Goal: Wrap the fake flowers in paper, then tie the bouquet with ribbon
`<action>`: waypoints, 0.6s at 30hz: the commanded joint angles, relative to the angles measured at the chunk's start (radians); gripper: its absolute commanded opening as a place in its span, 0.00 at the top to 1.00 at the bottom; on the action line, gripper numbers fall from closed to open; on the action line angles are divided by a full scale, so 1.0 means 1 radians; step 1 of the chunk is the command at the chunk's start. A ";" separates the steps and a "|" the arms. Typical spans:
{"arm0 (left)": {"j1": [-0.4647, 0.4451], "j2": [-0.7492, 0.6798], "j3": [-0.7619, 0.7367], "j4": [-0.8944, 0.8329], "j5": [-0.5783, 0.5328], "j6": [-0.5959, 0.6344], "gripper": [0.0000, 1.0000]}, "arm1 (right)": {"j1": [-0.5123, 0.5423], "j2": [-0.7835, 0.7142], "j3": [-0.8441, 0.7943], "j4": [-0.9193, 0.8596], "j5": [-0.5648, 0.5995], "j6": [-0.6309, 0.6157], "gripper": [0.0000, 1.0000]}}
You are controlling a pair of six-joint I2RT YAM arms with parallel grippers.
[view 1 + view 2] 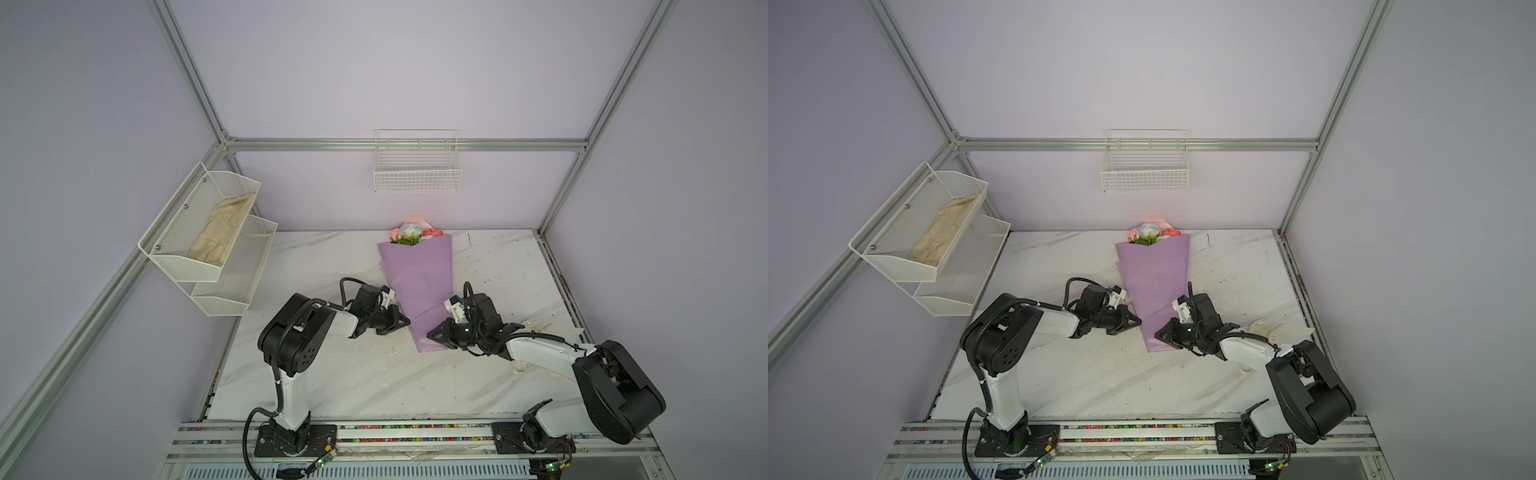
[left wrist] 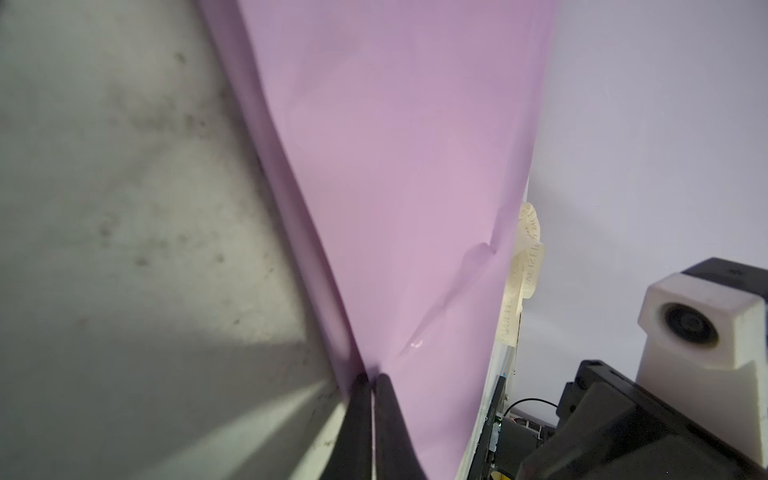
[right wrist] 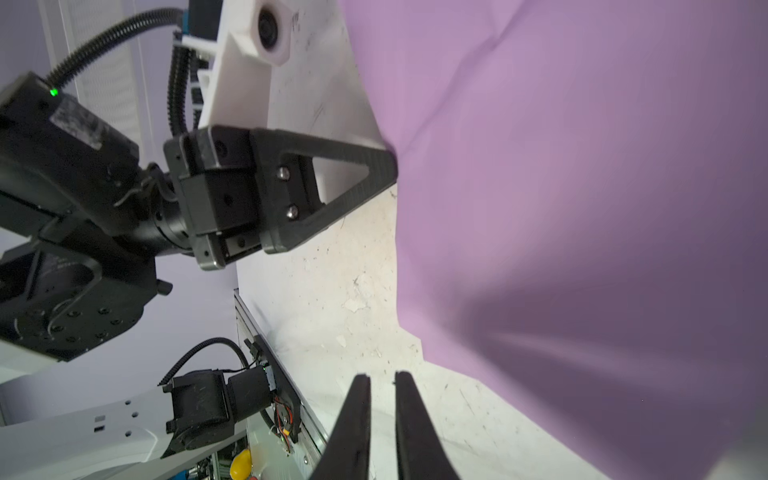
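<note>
Beside the bouquet [image 1: 417,282], left hand [image 1: 406,322] pinches its edge; right hand [image 1: 429,334] hovers, ajar.

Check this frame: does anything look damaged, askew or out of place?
The lilac wrapping paper has a dented crease toward its narrow end, and the table is scuffed and chipped. The cream ribbon lies apart, beside the right arm.

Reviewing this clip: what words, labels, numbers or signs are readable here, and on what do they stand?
Cream ribbon beside the lilac wrap paper: printed letters, too blurred to read.
Worn grey sticker on the left arm: nothing legible.
Nothing else in any view bears readable text.
</note>
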 commanded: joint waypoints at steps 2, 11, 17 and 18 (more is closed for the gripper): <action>0.007 0.001 0.084 -0.015 0.007 0.041 0.93 | -0.017 0.084 0.011 -0.023 0.014 -0.025 0.84; 0.008 -0.110 0.049 -0.066 0.014 0.034 0.65 | -0.016 0.166 -0.035 0.034 -0.010 -0.022 0.84; -0.013 -0.289 -0.088 -0.086 -0.089 -0.015 0.59 | -0.017 0.151 -0.048 0.044 -0.011 -0.017 0.84; -0.029 -0.315 -0.095 -0.090 -0.106 -0.020 0.60 | -0.017 0.150 -0.049 0.043 -0.010 -0.016 0.84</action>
